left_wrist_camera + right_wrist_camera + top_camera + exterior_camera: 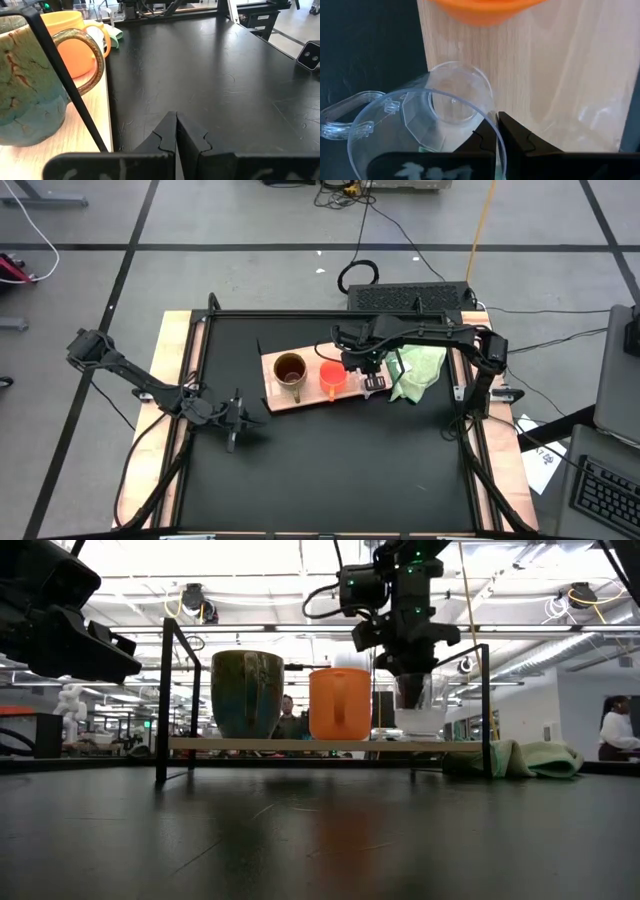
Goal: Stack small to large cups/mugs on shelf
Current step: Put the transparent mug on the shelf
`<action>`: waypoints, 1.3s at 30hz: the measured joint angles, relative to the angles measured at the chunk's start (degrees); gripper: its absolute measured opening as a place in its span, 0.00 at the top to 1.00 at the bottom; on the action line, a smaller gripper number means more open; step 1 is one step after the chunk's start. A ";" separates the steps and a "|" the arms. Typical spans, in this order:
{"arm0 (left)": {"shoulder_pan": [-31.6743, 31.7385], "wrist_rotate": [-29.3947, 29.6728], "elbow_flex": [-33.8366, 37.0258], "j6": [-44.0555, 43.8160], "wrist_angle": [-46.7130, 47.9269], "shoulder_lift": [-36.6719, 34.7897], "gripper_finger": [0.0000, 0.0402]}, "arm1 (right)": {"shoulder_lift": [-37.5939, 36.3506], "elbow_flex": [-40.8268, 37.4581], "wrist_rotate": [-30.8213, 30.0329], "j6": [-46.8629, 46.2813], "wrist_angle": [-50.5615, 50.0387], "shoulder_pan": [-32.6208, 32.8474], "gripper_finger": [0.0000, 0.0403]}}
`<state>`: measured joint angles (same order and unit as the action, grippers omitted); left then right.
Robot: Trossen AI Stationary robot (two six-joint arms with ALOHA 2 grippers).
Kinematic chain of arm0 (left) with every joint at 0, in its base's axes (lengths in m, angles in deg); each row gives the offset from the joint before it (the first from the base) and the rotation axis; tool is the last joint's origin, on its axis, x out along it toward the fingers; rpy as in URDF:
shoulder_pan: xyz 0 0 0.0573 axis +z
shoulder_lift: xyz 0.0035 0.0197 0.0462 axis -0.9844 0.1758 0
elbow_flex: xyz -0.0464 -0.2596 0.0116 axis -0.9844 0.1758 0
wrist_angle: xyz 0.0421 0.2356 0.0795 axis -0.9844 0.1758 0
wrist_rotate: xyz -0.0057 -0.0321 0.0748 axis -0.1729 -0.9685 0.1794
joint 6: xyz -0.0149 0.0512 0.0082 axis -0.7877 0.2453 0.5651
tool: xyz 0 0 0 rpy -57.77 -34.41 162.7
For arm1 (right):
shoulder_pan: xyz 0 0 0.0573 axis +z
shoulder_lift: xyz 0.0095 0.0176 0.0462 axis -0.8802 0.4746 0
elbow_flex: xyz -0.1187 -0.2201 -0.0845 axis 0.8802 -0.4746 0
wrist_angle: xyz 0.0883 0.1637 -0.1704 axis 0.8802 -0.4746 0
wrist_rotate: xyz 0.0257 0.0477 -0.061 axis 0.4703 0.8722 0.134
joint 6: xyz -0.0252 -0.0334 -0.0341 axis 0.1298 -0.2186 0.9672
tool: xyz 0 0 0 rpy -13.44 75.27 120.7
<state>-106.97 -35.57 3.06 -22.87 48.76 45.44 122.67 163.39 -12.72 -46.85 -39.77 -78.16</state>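
Observation:
On the light-wood shelf (310, 395) stand the large brown-gold mug (290, 368) at its left end and the orange cup (333, 377) in the middle, both on their bases. My right gripper (372, 382) is shut on the small clear cup (418, 712) at the shelf's right end, beside the orange cup (340, 703). My left gripper (235, 422) is shut and empty over the black table, just in front of the shelf's left end; its wrist view shows the mug (25, 75) close by. My right gripper holds the clear cup by its rim (487, 116), on the side opposite the handle (340, 117). One finger is inside the cup and one outside, coming from above and pointing down. The cup's base (420, 732) is at the board's surface; whether it rests there I cannot tell.
A light green cloth (418, 372) lies bunched just right of the shelf. A black frame (165, 700) runs around the table. Open black table (330, 470) lies in front of the shelf. People show in the room behind.

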 joint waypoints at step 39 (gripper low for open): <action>-0.02 0.09 -0.02 0.28 1.19 0.02 0.98 | 2.35 0.18 -1.56 10.86 4.65 -3.39 1.00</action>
<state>-106.99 -35.48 3.04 -22.59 49.95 45.46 125.02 163.57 -14.28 -35.98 -35.12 -81.55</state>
